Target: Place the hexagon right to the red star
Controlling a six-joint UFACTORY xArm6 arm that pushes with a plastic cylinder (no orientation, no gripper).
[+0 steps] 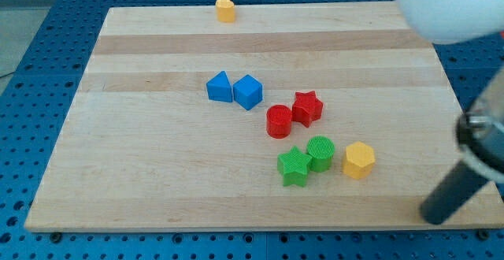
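The yellow hexagon [359, 159] lies on the wooden board at the view's lower right, just right of a green cylinder [320, 152]. The red star [307, 107] lies above and to the left of it, touching a red cylinder [279, 121] on its left. My tip [431, 215] is the lower end of the dark rod at the view's bottom right, near the board's corner, to the right of and below the hexagon and apart from every block.
A green star [294, 166] touches the green cylinder. A blue triangular block [220, 87] and a blue cube [247, 91] sit together at mid-board. A small yellow block [226, 9] stands at the board's top edge [260, 9]. A white blurred arm part [449, 8] fills the top right.
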